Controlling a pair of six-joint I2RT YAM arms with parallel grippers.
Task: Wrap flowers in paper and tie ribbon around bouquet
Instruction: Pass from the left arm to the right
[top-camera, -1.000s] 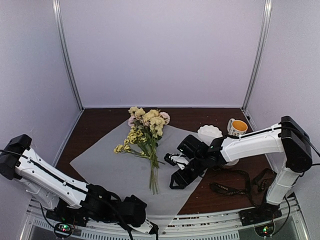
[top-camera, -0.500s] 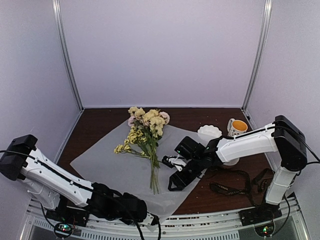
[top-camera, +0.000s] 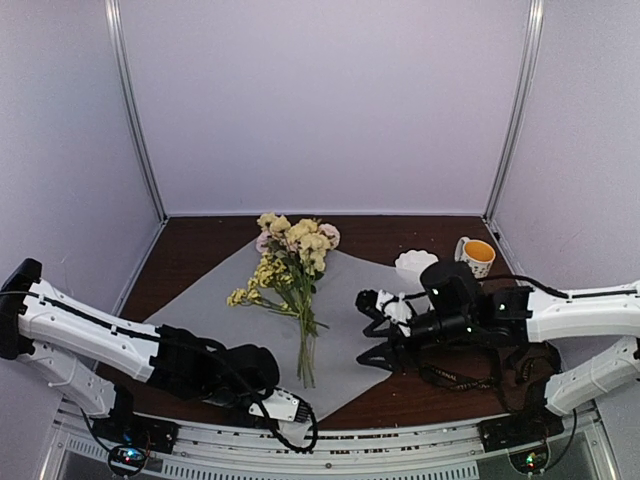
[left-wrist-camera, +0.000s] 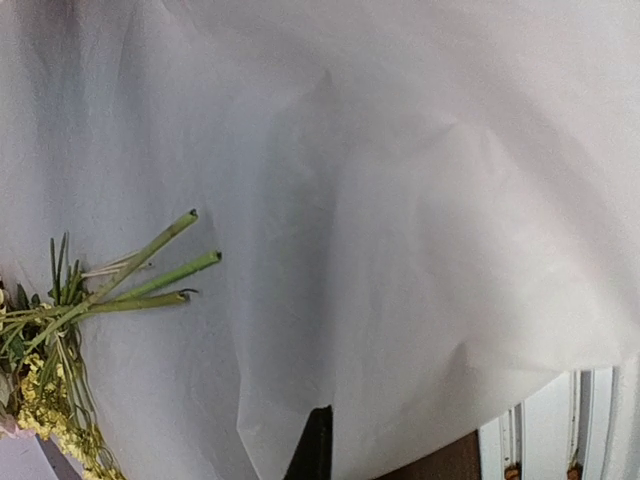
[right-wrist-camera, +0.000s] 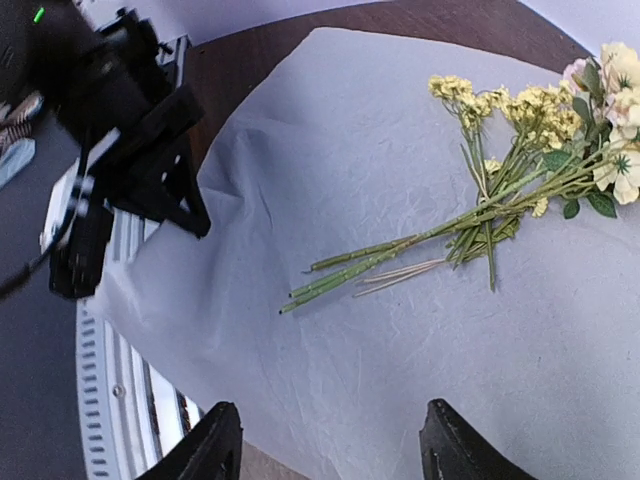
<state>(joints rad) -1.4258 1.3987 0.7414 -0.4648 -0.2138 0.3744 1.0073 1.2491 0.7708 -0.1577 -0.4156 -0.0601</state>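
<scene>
My left hand (top-camera: 292, 408) pinches the paper (top-camera: 220, 320) by its near corner, my right hand (right-wrist-camera: 335, 445) is spread, so next I should fold it over the flowers (top-camera: 295, 258).

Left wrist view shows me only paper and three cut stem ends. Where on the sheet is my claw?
Observer: The left claw is shut on the near edge of the paper, close to the stem ends.
Operator: And the right claw?
Observer: The right claw hangs open over the paper's right part, beside the flowers.
Operator: Ribbon?
Observer: The ribbon lies on the table, right of the paper, by the right arm.
</scene>
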